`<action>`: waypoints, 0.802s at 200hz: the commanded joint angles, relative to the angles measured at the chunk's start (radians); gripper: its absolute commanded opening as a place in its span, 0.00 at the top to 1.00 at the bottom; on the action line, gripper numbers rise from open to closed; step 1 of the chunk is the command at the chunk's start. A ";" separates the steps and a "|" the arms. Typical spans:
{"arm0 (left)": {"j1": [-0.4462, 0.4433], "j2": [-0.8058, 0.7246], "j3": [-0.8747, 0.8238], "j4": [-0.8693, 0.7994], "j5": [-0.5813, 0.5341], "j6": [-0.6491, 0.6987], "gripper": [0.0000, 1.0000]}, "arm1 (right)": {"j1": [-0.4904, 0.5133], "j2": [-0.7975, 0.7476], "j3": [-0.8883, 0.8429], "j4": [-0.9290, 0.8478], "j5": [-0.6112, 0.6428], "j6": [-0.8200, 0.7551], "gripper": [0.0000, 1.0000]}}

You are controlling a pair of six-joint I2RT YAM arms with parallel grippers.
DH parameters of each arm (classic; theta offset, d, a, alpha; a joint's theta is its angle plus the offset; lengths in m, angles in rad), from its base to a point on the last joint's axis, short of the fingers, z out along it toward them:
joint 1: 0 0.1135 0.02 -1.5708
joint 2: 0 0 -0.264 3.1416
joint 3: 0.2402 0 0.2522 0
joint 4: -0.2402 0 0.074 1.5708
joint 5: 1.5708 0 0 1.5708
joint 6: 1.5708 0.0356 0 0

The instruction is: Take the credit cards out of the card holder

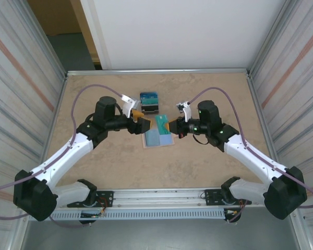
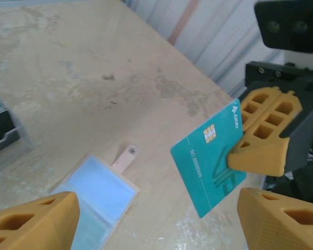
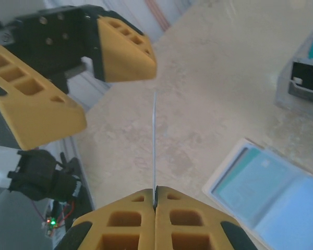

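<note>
Teal credit card (image 2: pixel 206 164) is out of the card holder (image 2: pixel 96 195) and is held in the air above the worktop (image 2: pixel 68 67), between the two hands.

Handling (judged):
- The card is expected to be light, thin and stiff, with a slick plastic face.
- Some flex is to be expected if it is loaded at the free end.
- It is best pinched flat across both faces near a short edge. The chip (image 2: pixel 211 134) should be left clear.
- Slip is the likely failure if only a corner is caught.
- The holder looks soft and light. It may drag or lift when a card is pulled, so it should be pinned at the side near the closing tab (image 2: pixel 126 156).

Hands:
- Right hand (image 3: pixel 155 205) is closed fully on one edge of the teal card. In the right wrist view the card is seen edge-on, standing straight out from the pinch line, and most of it is unsupported.
- Left hand (image 3: pixel 119 95) is spread wide and nothing is held. Its fingers are near the card's free end but apart from it, with no contact seen.

Positions:
- The holder lies open and flat on the worktop, pale-blue lining up, just below the held card.
- A faint teal tint is seen in one pocket. Whether a card is left inside cannot be told.
- A small pile of blue and dark items (image 1: pixel 149 101) sits just behind the holder. These are possibly cards, but that is not confirmed.
</note>
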 commanded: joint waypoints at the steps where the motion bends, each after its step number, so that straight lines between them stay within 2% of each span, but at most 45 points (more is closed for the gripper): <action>1: 0.004 -0.039 -0.003 0.036 0.119 0.074 0.21 | 0.009 -0.015 0.005 0.034 -0.095 -0.059 1.00; 62: 0.004 0.011 0.114 -0.166 0.193 0.306 0.25 | 0.014 0.045 0.142 -0.214 -0.223 -0.228 1.00; 81: 0.004 0.050 0.155 -0.209 0.215 0.347 0.31 | 0.023 0.074 0.179 -0.276 -0.236 -0.265 1.00; 115: -0.005 0.123 0.214 -0.254 0.306 0.382 0.55 | 0.037 0.122 0.227 -0.335 -0.239 -0.300 1.00; 160: -0.060 0.148 0.232 -0.339 0.286 0.465 0.85 | 0.036 0.119 0.223 -0.313 -0.211 -0.293 1.00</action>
